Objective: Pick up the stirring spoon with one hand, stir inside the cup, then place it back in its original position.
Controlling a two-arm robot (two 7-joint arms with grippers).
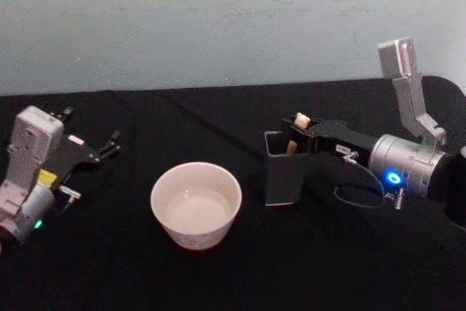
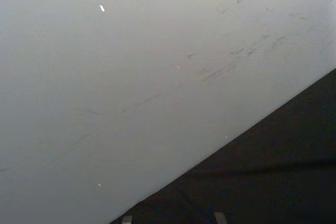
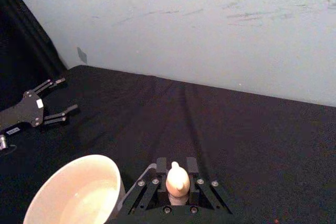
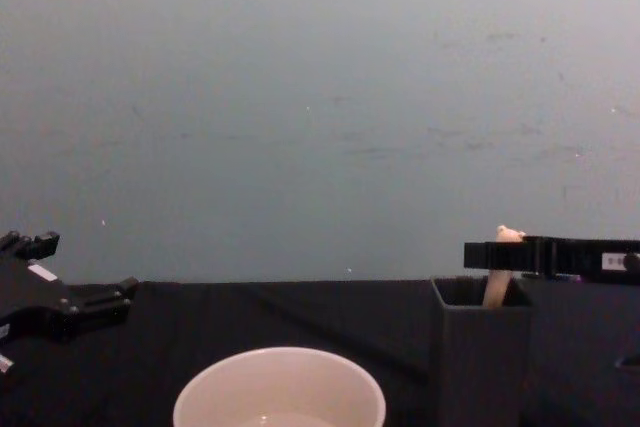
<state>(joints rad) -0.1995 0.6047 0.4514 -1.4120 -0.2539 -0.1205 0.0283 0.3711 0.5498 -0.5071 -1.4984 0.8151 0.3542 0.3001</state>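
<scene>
The stirring spoon point(image 1: 294, 143) stands upright in the dark grey square holder point(image 1: 282, 180), just right of the cream-white cup point(image 1: 193, 237). Only its beige handle and small bear head show; its bowl is hidden inside the holder. My right gripper point(image 1: 293, 133) reaches in from the right, level with the holder's rim, and is shut on the spoon's handle point(image 3: 177, 181) just below the head. From the chest, the spoon point(image 4: 497, 282) pokes up through the right gripper point(image 4: 488, 255) above the holder point(image 4: 480, 357). My left gripper point(image 1: 91, 129) rests open at the far left, away from the cup point(image 4: 240, 372).
A black cloth point(image 1: 328, 267) covers the table, and a pale wall point(image 1: 218, 20) stands right behind it. The cup point(image 3: 63, 182) holds some pale liquid. The right arm's silver wrist point(image 1: 408, 162) hangs over the table's right side. Bare cloth lies in front of the cup and holder.
</scene>
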